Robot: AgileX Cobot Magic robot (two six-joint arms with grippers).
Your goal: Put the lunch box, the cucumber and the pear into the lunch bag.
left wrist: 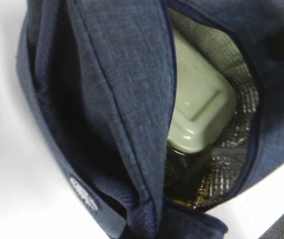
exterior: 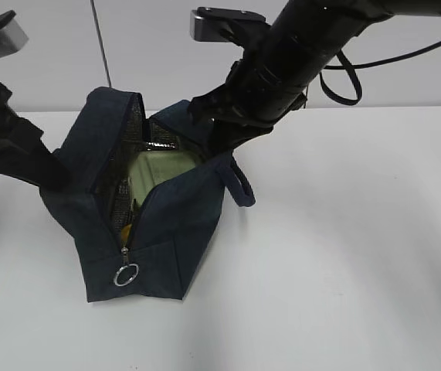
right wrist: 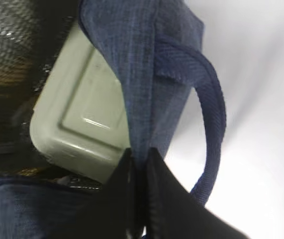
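Observation:
The navy lunch bag (exterior: 166, 232) stands open on the table, its silvery lining showing. The lunch box (exterior: 162, 170) lies inside with its pale green lid (left wrist: 201, 109) facing the opening. A sliver of yellow low in the opening by the zipper looks like the pear (exterior: 127, 224). The cucumber is hidden. My right gripper (right wrist: 139, 169) is shut on the bag's right rim beside the loop handle (right wrist: 214, 124). My left gripper (exterior: 56, 179) is at the bag's left wall. Its fingers show, and the fabric gathers to a pinch there.
A metal ring pull (exterior: 126, 274) hangs at the zipper's near end. The white table (exterior: 344, 255) extends to the right and in front of the bag. The right arm (exterior: 297, 54) reaches down over the bag's far side, and a wall stands behind the table.

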